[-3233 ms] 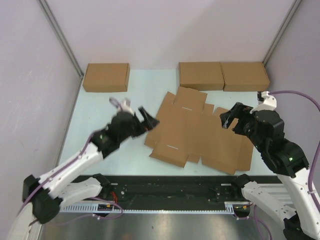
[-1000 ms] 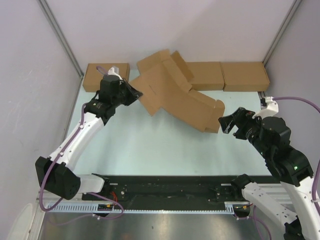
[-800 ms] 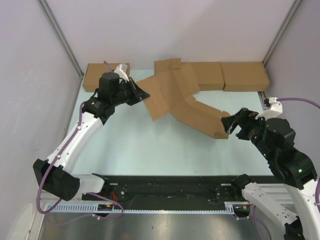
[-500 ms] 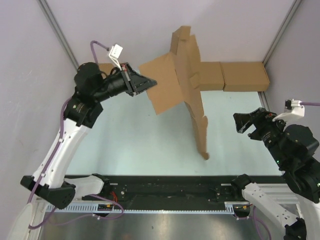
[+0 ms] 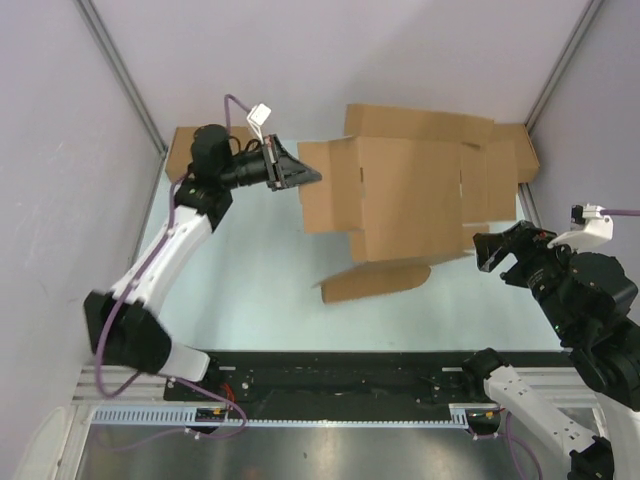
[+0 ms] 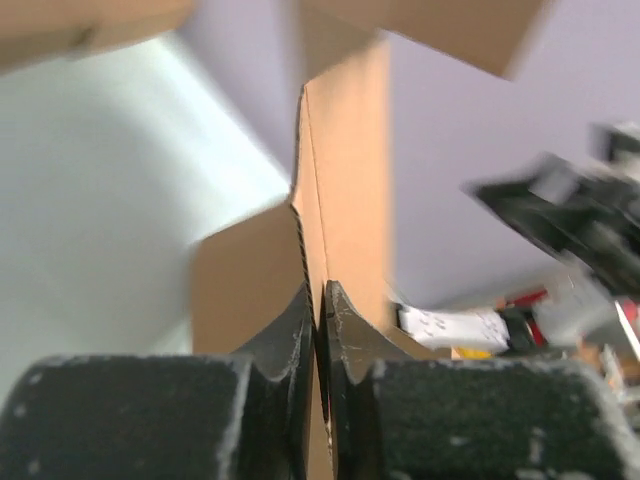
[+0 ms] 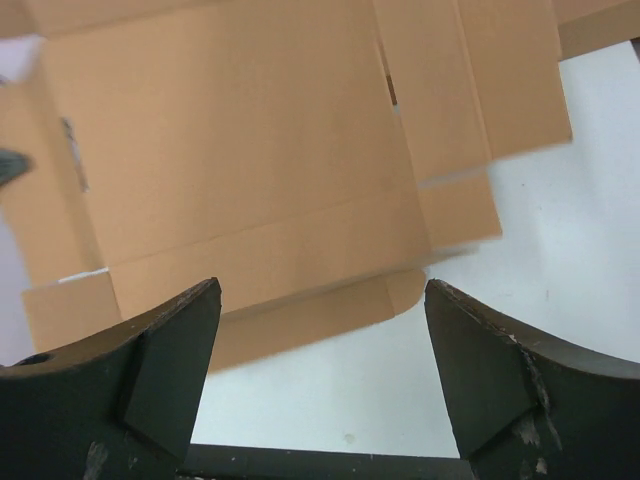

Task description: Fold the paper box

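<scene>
The paper box (image 5: 410,195) is an unfolded brown cardboard sheet, held up in the air above the table with its broad face toward the top camera. One curved flap (image 5: 375,282) hangs down at its lower edge. My left gripper (image 5: 310,177) is raised high at the sheet's left edge. In the left wrist view its jaws (image 6: 322,300) pinch the thin edge of the paper box (image 6: 345,180). My right gripper (image 5: 482,252) stands open just off the sheet's lower right corner, touching nothing. Its wrist view shows the paper box (image 7: 230,150) ahead, beyond the spread fingers (image 7: 170,340).
A smaller closed cardboard box (image 5: 182,150) lies at the back left, partly behind the left arm. The pale table (image 5: 250,270) is walled on three sides, with metal posts (image 5: 125,75) in the back corners. A black rail (image 5: 340,375) runs along the near edge.
The left arm has lifted and swung the sheet from draped on the table, through edge-on, to spread flat facing the camera. The right gripper drew back slightly and stayed open.
</scene>
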{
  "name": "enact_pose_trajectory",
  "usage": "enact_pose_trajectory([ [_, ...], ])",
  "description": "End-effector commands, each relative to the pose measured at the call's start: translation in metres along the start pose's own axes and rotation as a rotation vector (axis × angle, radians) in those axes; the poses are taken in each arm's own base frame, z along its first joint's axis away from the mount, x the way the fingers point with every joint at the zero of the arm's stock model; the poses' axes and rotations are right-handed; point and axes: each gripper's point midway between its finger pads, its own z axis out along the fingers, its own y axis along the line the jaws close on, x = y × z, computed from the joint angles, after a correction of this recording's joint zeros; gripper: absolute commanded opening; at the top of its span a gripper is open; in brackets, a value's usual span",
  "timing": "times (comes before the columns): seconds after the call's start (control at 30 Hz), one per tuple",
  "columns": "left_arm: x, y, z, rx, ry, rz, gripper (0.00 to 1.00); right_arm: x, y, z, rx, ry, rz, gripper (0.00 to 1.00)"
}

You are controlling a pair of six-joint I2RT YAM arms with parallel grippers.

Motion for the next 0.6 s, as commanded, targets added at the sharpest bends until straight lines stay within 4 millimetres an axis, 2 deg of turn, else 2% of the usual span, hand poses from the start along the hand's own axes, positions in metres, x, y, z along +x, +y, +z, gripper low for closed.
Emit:
enact_pose_trajectory([
  [0.0, 0.011, 0.119, 0.0, -0.271, 0.058, -0.171, 0.13, 0.004, -0.008, 0.005, 0.044, 0.02, -0.048, 0.89],
  [0.03, 0.017, 0.154, 0.002, -0.352, 0.104, -0.182, 0.13, 0.009, -0.01, 0.009, 0.056, 0.032, -0.058, 0.89],
  [0.13, 0.017, 0.211, 0.006, -0.503, 0.158, -0.182, 0.14, 0.02, -0.014, 0.02, 0.081, 0.057, -0.08, 0.89],
  [0.17, 0.018, 0.223, 0.008, -0.523, 0.172, -0.188, 0.14, 0.021, -0.014, 0.024, 0.083, 0.058, -0.083, 0.89],
  [0.2, 0.017, 0.231, 0.01, -0.535, 0.183, -0.177, 0.15, 0.024, -0.013, 0.029, 0.09, 0.067, -0.086, 0.89],
  [0.23, 0.005, 0.233, 0.013, -0.541, 0.17, -0.154, 0.15, 0.027, -0.014, 0.033, 0.095, 0.077, -0.094, 0.89],
  [0.27, 0.01, 0.249, 0.017, -0.556, 0.185, -0.166, 0.16, 0.029, -0.013, 0.038, 0.099, 0.077, -0.094, 0.89],
  [0.33, -0.002, 0.255, 0.023, -0.549, 0.176, -0.123, 0.17, 0.035, -0.014, 0.05, 0.122, 0.096, -0.106, 0.89],
  [0.4, -0.001, 0.267, 0.027, -0.55, 0.189, -0.11, 0.18, 0.039, -0.012, 0.061, 0.131, 0.104, -0.113, 0.89],
  [0.43, -0.009, 0.269, 0.029, -0.545, 0.18, -0.08, 0.2, 0.045, -0.014, 0.074, 0.16, 0.122, -0.125, 0.89],
  [0.53, -0.019, 0.271, 0.028, -0.573, 0.163, -0.051, 0.27, 0.048, -0.017, 0.091, 0.206, 0.121, -0.127, 0.9],
  [0.57, -0.026, 0.274, 0.024, -0.616, 0.142, -0.032, 0.34, 0.049, -0.018, 0.095, 0.222, 0.119, -0.121, 0.91],
])
